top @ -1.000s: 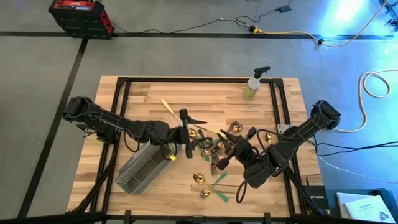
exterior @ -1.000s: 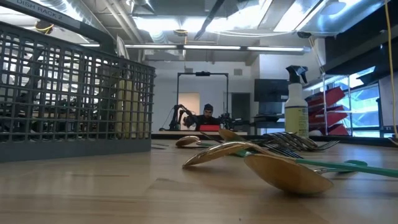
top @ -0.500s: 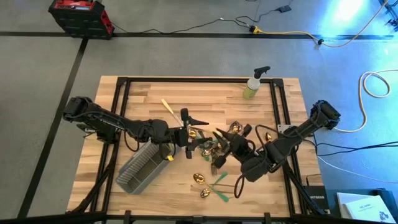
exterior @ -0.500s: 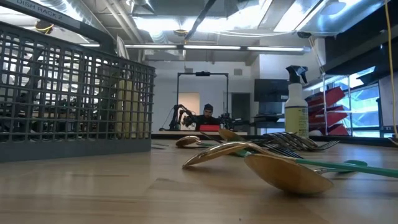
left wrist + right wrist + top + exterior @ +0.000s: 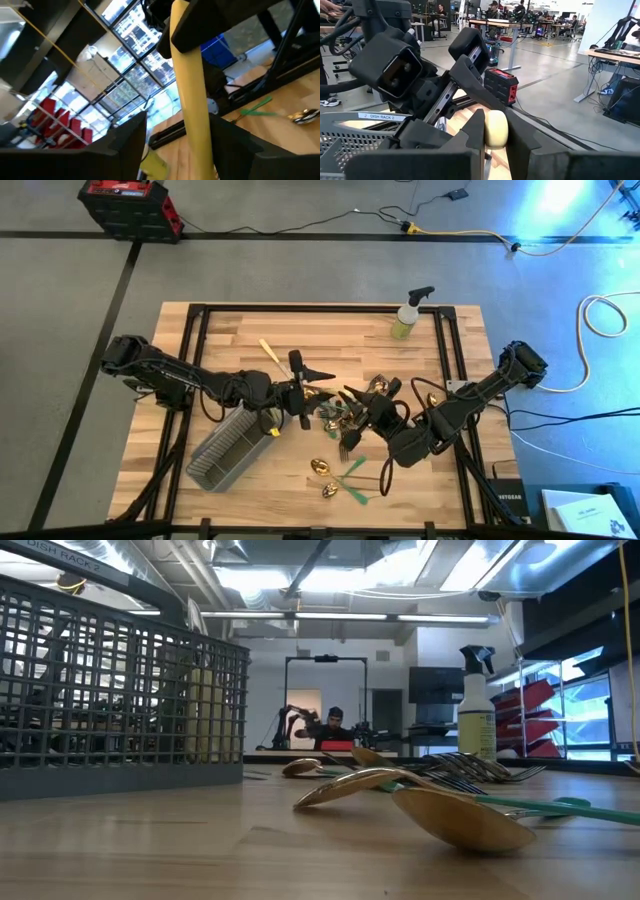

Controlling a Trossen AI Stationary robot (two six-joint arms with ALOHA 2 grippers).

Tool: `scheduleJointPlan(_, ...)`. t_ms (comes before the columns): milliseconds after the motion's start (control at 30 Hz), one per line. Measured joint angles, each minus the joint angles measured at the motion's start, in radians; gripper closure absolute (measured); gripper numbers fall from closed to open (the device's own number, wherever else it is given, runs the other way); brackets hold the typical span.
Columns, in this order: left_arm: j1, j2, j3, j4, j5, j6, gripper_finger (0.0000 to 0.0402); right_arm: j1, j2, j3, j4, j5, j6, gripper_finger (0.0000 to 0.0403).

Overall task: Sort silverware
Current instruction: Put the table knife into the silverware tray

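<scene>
Two dark pincers met over the middle of the pale wooden counter (image 5: 230, 340): my right pincer (image 5: 490, 145) was clamped on the butt of a cream-handled utensil (image 5: 496, 128), and my left pincer (image 5: 175, 145) had its fingers standing either side of that same cream handle, apart from it. Most gold-headed silverware (image 5: 345, 415) lay heaped between them, beside the grey wire-mesh caddy (image 5: 222, 450).

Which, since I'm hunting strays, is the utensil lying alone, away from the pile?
The slim cream-handled utensil, lying diagonally on the bare wooden table; the others lie in clusters, except a gold spoon by the frame on the right.
</scene>
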Motion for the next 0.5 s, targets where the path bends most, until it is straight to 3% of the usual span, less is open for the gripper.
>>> scheduleJointPlan(267, 0.0, 0.0, 0.0, -0.005, -0.019, 0.023, 0.0254, -0.007, 0.0, 0.0, 0.029, -0.016, -0.016, 0.0376)
scheduleJointPlan(500, 0.0, 0.001, 0.0, -0.009, -0.017, 0.004, 0.0366, -0.014, 0.0, 0.001, 0.029, -0.035, -0.015, 0.0376)
